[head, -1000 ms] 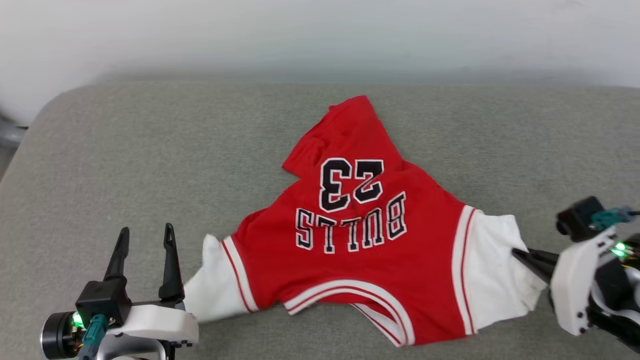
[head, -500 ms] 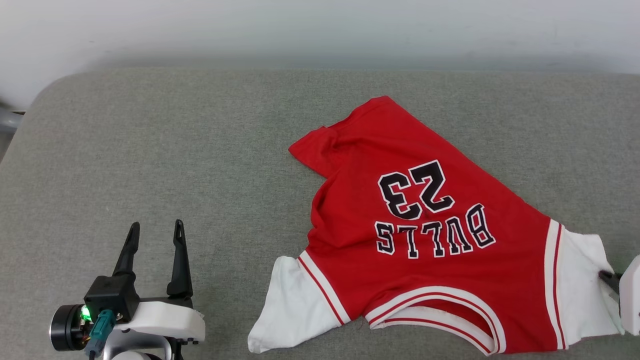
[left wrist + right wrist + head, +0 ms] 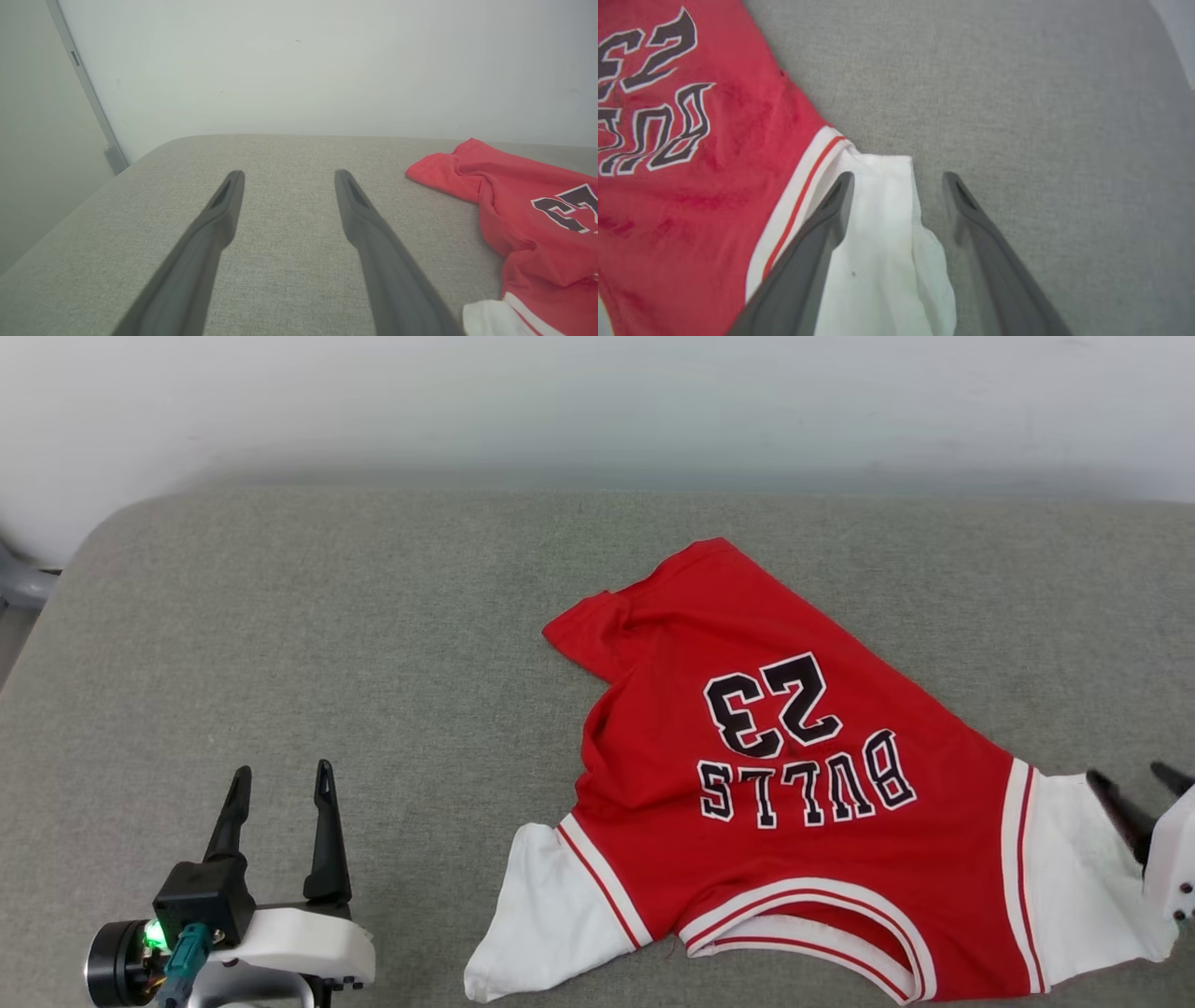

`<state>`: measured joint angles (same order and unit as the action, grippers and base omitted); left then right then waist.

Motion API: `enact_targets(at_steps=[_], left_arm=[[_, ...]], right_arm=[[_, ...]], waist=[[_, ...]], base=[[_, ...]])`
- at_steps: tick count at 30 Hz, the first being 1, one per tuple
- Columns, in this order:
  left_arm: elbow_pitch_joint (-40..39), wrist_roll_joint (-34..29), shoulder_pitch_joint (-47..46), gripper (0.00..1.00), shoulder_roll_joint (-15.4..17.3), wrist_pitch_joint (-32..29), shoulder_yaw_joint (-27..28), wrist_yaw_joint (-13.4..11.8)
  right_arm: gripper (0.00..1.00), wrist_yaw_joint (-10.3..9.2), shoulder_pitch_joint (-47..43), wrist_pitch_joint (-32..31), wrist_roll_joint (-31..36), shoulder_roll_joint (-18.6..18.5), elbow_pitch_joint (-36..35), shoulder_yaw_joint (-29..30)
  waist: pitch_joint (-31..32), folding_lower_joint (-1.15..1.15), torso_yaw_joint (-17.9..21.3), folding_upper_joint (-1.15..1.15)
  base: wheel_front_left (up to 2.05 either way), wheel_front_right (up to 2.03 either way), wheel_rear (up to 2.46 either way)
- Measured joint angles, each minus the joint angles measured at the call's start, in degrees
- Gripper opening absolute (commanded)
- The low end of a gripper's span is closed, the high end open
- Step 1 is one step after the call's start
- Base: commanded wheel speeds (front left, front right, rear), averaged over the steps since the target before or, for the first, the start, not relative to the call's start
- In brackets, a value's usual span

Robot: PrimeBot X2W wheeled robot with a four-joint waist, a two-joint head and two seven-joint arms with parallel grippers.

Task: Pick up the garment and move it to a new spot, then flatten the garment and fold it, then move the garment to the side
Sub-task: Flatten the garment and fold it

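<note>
The garment [image 3: 784, 775], a red jersey with white sleeves and upside-down "BULLS 23" lettering, lies rumpled on the grey cushion [image 3: 373, 635], right of centre. My right gripper [image 3: 1130, 782] stands open at the far right, over the jersey's white right sleeve [image 3: 882, 242]; that sleeve lies loose between its spread fingers [image 3: 826, 219] in the right wrist view. My left gripper [image 3: 280, 779] is open at the lower left, apart from the jersey [image 3: 528, 219], holding nothing, with bare cushion between its fingers [image 3: 219, 219].
A pale wall [image 3: 597, 401] runs behind the cushion. The cushion's rounded left corner [image 3: 103, 537] drops off beside a grey metal post [image 3: 88, 93]. Bare cushion stretches left of the jersey and behind it.
My right gripper dragged the jersey to the right by its white sleeve, then opened and let the sleeve go. The left gripper stayed open at the lower left.
</note>
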<state>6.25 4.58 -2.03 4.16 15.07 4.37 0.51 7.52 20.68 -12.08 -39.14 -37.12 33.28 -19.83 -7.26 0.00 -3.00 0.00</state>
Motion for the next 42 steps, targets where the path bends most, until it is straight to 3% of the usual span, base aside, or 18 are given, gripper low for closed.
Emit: enact_targets(at_steps=[5,9,13,20,25,30,35,42], left_arm=[[-0.33,-0.4,0.46,1.0,-0.24,0.0,0.33,0.03],[-0.68,-0.82,0.74,1.0,-0.42,0.0,0.14,0.33],[-1.19,-1.13,1.35,1.0,-0.45,0.0,0.1,0.54],[-2.24,-1.43,0.32,1.0,1.18,0.0,-0.13,2.65],[-2.09,-1.9,-4.82,1.0,5.02,0.0,-2.09,5.08],[-0.45,-1.53,-11.63,1.0,10.34,-3.58,-6.19,6.53],[1.45,3.22,-16.62,1.0,14.63,-11.76,-13.27,6.89],[1.35,16.69,-22.22,1.0,24.16,-28.33,-27.99,6.9]], right_arm=[[1.0,0.0,0.34,8.21,3.42,-0.56,-4.75,3.47],[1.0,0.0,-0.46,13.44,7.08,1.15,-9.51,8.09],[1.0,-0.01,-3.06,17.41,11.67,5.9,-16.01,13.97],[1.0,0.0,-12.23,19.69,21.72,17.58,-28.76,20.2],[1.0,0.0,-17.85,19.65,25.7,23.13,-35.12,21.19],[1.0,0.0,-21.17,19.6,27.2,25.55,-37.91,20.46],[1.0,0.0,-22.91,19.93,27.73,26.71,-38.02,20.13],[1.0,0.0,-23.65,20.6,28.15,27.16,-36.41,19.45]], waist=[[1.22,0.0,1.36,0.0],[2.24,0.0,1.98,0.0],[3.41,0.0,2.25,0.0],[4.68,0.0,2.29,0.0],[4.56,0.0,2.16,0.0],[4.22,0.0,2.46,0.0],[3.95,0.0,3.18,0.0],[3.24,0.0,4.24,0.0]], base=[[0.0,0.0,0.0],[0.0,0.0,0.0],[0.0,0.0,0.0],[0.0,0.0,0.0],[0.0,0.0,0.0],[0.0,0.0,0.0],[0.0,0.0,0.0],[0.0,0.0,0.0]])
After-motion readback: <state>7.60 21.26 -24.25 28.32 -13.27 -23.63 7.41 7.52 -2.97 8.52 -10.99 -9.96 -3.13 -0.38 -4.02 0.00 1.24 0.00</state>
